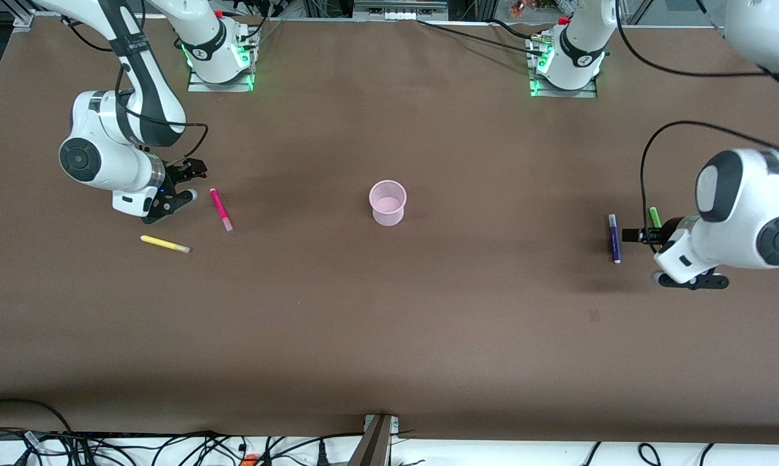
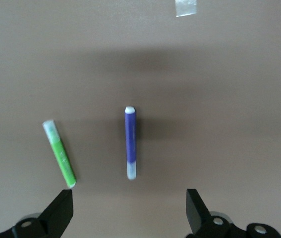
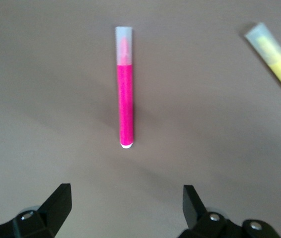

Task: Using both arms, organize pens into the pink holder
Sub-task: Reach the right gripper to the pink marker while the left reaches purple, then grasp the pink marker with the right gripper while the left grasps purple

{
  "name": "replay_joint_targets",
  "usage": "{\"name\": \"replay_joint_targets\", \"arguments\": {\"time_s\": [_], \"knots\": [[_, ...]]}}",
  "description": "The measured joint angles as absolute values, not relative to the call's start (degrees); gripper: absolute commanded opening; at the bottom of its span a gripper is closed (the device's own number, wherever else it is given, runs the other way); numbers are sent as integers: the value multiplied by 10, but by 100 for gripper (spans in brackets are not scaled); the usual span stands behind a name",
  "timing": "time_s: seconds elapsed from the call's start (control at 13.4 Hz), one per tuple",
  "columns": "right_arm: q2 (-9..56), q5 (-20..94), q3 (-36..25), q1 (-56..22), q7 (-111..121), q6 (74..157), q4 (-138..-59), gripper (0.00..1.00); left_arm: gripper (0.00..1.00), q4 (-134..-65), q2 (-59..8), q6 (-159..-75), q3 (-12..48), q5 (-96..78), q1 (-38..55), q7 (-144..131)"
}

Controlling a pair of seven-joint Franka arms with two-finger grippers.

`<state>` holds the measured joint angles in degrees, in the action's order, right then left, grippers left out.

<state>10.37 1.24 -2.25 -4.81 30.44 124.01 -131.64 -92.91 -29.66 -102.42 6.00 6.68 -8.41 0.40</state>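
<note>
The right claw (image 3: 125, 210), fingers spread wide and holding nothing, hangs low over the brown table (image 1: 389, 323) beside the magenta pink marker pen (image 3: 124, 89), which lies flat with its pale cap end pointing away from the claw. That wrist view catches only part of the yellow marker pen (image 3: 279, 54); the front view shows it whole, nearer the camera. The left claw (image 2: 130, 213), equally parted and empty, hovers by the dark blue-purple pen (image 2: 130, 143) and the light green pen (image 2: 60, 154); from the front, the bent left arm hides most of the green one. The pale pink translucent round holder (image 1: 387, 202) stands mid-table, well apart from all pens.
</note>
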Motion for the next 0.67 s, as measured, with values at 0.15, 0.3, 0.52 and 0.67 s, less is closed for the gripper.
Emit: {"name": "replay_joint_targets", "arguments": {"time_s": [0.15,0.3,0.52,0.67], "knots": [[109,12,-22,-48,315,1260,-1331,99,100,-942,-323,-1056,60,67,-95,7],[114,12,-22,-48,318,1300,-1356,99,100,-965,-338,-1096,60,68,-103,14],[120,12,-22,-48,319,1374,-1396,99,100,-1002,-344,-1157,60,68,-109,26],[129,12,-21,-48,319,1407,-1411,96,100,-1029,-344,-1217,60,68,-109,44]]}}
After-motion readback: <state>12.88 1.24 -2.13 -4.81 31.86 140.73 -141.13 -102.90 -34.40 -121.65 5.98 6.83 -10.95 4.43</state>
